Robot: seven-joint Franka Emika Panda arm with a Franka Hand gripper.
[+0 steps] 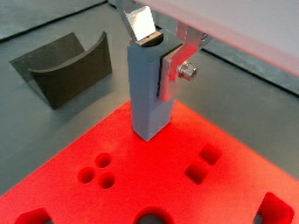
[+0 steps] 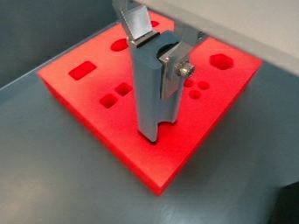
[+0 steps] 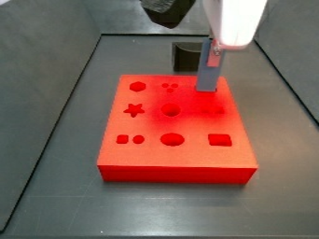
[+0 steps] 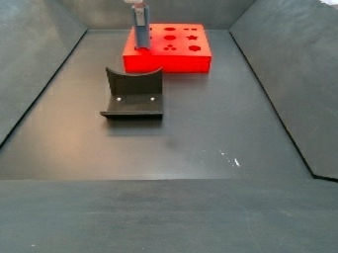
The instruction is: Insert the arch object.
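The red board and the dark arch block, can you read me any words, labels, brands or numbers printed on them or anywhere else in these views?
None: no readable text shows in any view.
Red board: only shaped recesses, no lettering.
Arch object: plain dark surface, no label.
Tool, over the board's corner with a grey-blue block between its fingers: bare metal with a screw, no marking visible.

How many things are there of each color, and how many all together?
Red: 1, the board.
Dark grey: 1, the arch block, lying on the floor off the board.
Grey-blue: 1, the block held in the gripper, low over the board's edge.
Total: 3.
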